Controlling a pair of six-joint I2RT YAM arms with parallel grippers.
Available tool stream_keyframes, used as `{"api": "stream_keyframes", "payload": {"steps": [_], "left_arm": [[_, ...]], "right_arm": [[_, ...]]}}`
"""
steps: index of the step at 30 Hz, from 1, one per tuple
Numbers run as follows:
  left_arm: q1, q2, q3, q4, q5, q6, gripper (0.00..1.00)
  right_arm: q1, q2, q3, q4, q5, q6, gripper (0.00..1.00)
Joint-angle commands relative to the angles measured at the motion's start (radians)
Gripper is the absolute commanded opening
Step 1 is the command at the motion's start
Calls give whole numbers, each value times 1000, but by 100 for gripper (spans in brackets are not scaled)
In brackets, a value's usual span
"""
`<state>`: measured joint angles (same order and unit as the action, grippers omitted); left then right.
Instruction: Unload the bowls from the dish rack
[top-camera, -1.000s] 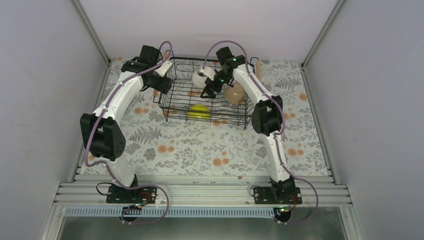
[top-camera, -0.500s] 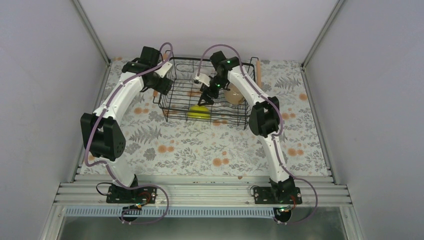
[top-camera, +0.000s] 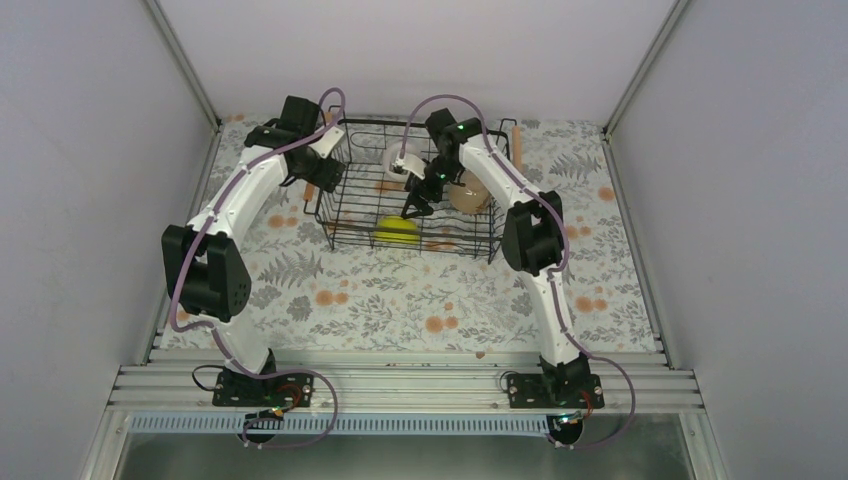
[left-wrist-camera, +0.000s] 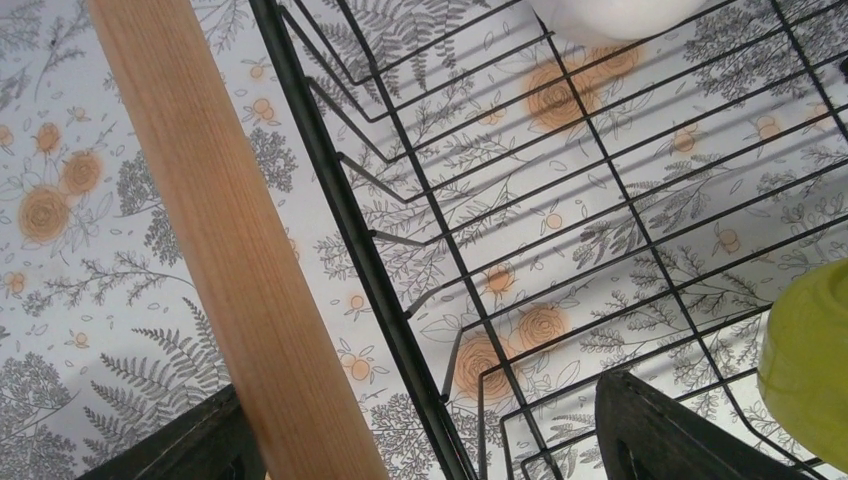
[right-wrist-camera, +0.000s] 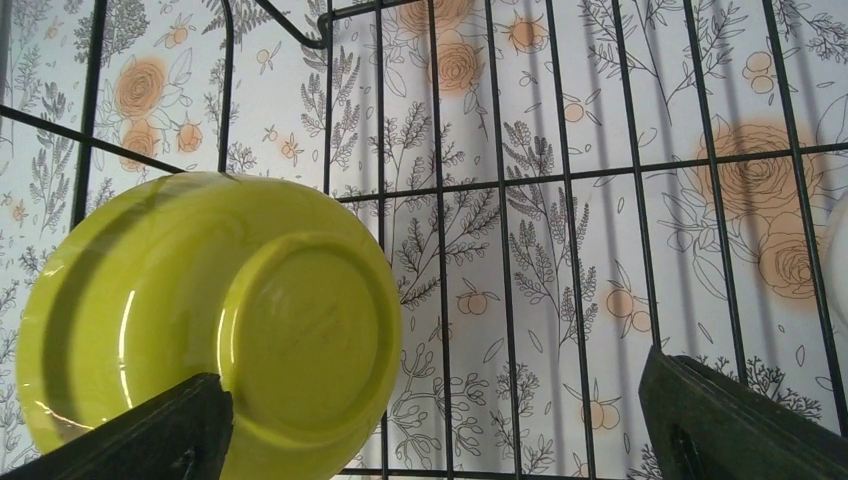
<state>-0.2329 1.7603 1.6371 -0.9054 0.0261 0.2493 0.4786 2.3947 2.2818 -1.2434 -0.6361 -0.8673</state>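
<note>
Well, the dish rack (top-camera: 440, 240) sits at the far middle of the flowered table (top-camera: 380, 300), and three bowls show inside it: a white bowl (top-camera: 393, 160) at the far side, a tan bowl (top-camera: 468, 190) toward the right wall, and a yellow-green bowl (top-camera: 398, 228) against the near wall.

The right gripper (top-camera: 413, 205) hangs inside the rack, pointing down just above the yellow-green bowl. In its wrist view that bowl lies bottom-up and tilted on the wires, its round foot facing the camera, and the jaws stand spread wide with nothing between them (one finger (right-wrist-camera: 130, 430) overlaps the bowl's lower edge, though I cannot tell if it touches).

The left gripper (top-camera: 318, 170) is at the rack's left side. Its jaws are released and straddle both the wooden handle (left-wrist-camera: 230, 250) and the rack's black rim wire; the handle runs just beside one finger (left-wrist-camera: 190, 450), the other finger being inside the rack near the yellow-green bowl.
</note>
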Motion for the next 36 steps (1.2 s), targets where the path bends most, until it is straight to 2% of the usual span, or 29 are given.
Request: {"api": "stream_keyframes", "payload": {"steps": [1, 8, 17, 36], "left_arm": [[3, -6, -34, 27, -24, 11, 79], [7, -7, -67, 51, -71, 14, 79], [12, -3, -40, 43, -73, 12, 79], [12, -7, -39, 30, -65, 13, 79]], "right_arm": [[15, -44, 22, -41, -67, -5, 100], [14, -69, 58, -40, -99, 8, 100], [15, -96, -39, -40, -101, -21, 100], [28, 9, 10, -41, -91, -30, 100]]}}
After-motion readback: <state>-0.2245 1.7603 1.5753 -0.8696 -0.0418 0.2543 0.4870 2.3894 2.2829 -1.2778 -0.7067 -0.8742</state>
